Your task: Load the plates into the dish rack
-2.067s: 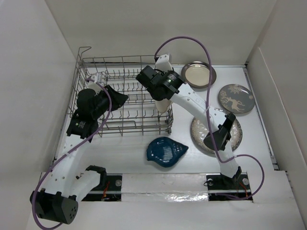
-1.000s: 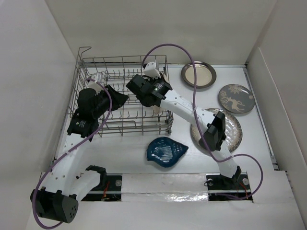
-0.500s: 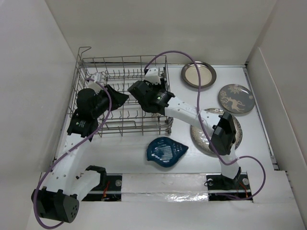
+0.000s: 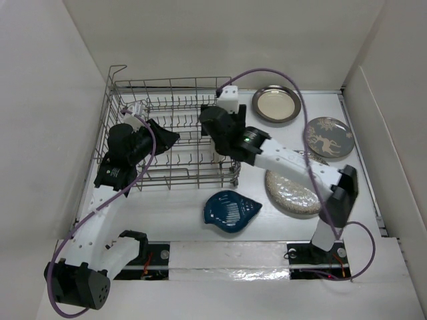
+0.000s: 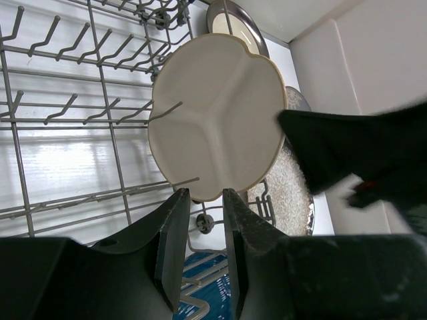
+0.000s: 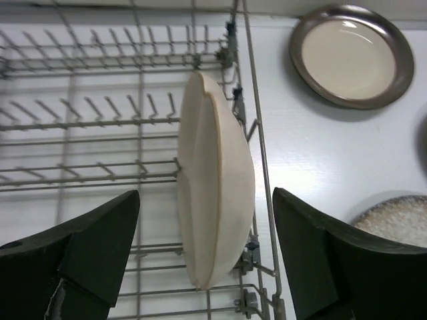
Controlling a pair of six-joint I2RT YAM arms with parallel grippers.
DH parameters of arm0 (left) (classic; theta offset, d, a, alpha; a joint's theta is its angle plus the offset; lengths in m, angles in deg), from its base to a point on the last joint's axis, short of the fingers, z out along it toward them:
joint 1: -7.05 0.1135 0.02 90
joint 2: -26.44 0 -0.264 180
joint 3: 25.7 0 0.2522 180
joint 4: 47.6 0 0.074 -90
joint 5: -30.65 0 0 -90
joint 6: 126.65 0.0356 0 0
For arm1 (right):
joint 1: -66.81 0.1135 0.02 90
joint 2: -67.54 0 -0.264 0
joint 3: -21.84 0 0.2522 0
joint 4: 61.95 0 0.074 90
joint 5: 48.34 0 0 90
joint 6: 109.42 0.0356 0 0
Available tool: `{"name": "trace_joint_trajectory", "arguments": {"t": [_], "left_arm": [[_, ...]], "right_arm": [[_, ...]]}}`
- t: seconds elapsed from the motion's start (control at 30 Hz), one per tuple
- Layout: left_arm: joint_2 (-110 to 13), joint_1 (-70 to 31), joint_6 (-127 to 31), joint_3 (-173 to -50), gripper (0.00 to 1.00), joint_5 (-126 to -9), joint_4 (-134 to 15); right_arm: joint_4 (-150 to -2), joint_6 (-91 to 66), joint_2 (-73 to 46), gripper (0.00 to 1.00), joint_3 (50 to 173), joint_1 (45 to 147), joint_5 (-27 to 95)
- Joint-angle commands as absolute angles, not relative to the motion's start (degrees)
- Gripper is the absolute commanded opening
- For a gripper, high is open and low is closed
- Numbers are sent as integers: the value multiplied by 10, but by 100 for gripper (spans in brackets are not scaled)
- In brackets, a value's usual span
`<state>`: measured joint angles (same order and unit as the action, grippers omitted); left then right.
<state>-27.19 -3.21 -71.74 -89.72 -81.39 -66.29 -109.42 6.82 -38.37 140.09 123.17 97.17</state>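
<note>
among dish rack (image 4: 175, 143) tines, compartment plate (image 6: 217, 193)

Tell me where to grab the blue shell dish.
The shell dish lies flat, hollow up, on the table, so only its raised rim offers an edge. Likely pinch the rim's right side from above, one finger inside, one outside; the rack stands close behind.

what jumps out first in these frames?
The cream three-compartment plate stands on edge between the tines at the right end of the dish rack, the right gripper holding its jaws wide either side, not touching. Flat on the table: the metal-rimmed plate, grey floral plate and speckled plate right of the rack, the dark blue shell dish in front.
</note>
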Motion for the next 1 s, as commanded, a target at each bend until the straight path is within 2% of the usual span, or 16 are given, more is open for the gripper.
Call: {"name": "trace_joint_trajectory", "arguments": {"t": [0.0, 0.03, 0.07, 0.13, 0.17, 0.27, 0.43, 0.53, 0.57, 0.63, 0.77, 0.97], "left_arm": [[-273, -29, -716, -897, 24, -821, -634], [-274, -29, -716, -897, 24, -821, -633], [-275, -29, -715, -897, 24, -822, -633], [-276, -29, -714, -898, 24, -822, -633], [-276, -29, -713, -898, 24, -821, -633], [-278, -29, -710, -900, 24, -819, -633], [-278, -29, -702, -900, 24, -812, -635], [-279, -29, -698, -901, 24, -810, -639], [-280, -29, -696, -901, 23, -810, -641], [-282, -29, -693, -903, 23, -809, -643], [-287, -29, -692, -904, 24, -805, -645], [-290, -29, -686, -906, 24, -804, -648]], "right_arm": [[-944, 47, -253, 87, 1331, 1213, 872], [-921, 48, -201, 87, 1304, 1190, 854], [-876, 52, -177, 62, 1275, 1173, 837], [-843, 77, -137, 32, 1191, 1129, 784], [-822, 90, -108, 0, 1167, 1078, 768], [-800, 134, -90, 0, 1094, 977, 734], [-784, 213, -132, 1, 1055, 832, 645], [-763, 249, -180, 38, 1041, 775, 597], [-744, 257, -191, 55, 1038, 767, 591], [-733, 280, -227, 70, 1035, 746, 577], [-698, 327, -285, 74, 1028, 704, 537], [-667, 377, -388, 74, 1057, 678, 476]]}}
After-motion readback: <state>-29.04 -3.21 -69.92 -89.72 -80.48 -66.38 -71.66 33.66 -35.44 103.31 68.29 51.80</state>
